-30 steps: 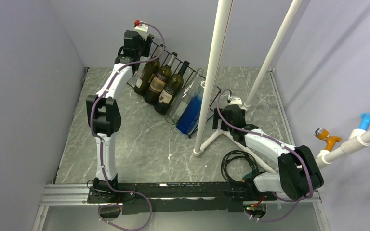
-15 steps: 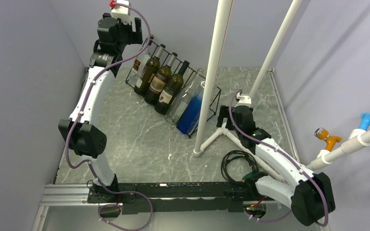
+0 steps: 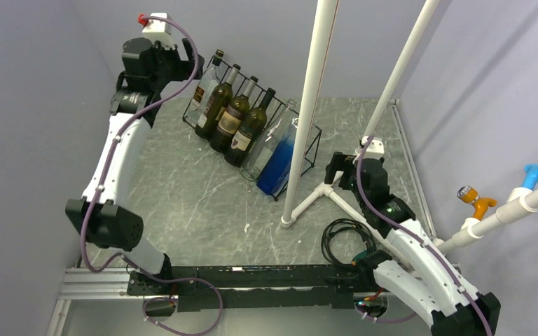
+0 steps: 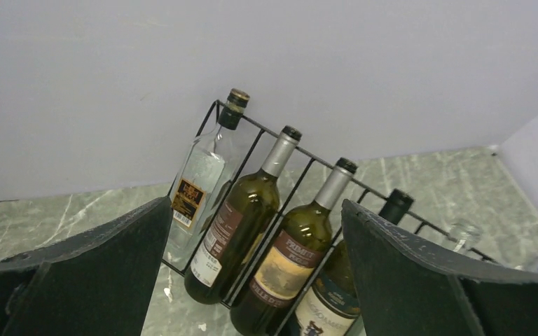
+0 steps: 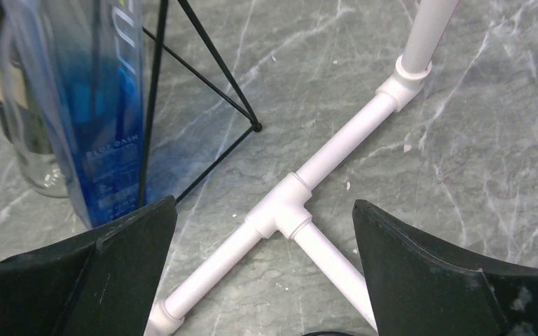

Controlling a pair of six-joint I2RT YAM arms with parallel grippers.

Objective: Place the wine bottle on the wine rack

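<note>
The black wire wine rack (image 3: 312,148) stands at the back of the table, with several bottles leaning in it. From left to right they are a clear bottle (image 3: 203,87), three dark green wine bottles (image 3: 230,120), another clear bottle and a blue bottle (image 3: 278,164). My left gripper (image 3: 188,52) is open and empty, raised up and left of the rack's left end. In the left wrist view, my left gripper (image 4: 256,203) frames the clear bottle (image 4: 199,185) and the green bottles (image 4: 301,245). My right gripper (image 3: 335,168) is open and empty, right of the rack and above the table.
A white pipe stand (image 3: 308,105) rises in front of the rack, and its foot (image 5: 301,189) lies under my right gripper (image 5: 263,203). The blue bottle (image 5: 105,105) and the rack's corner wire (image 5: 218,66) are close on the left. A second white pole (image 3: 399,70) leans behind. A black cable coil (image 3: 343,238) lies near the right base.
My left gripper has lifted up and back to the left, away from the rack's left end. My right gripper has risen higher above the table.
</note>
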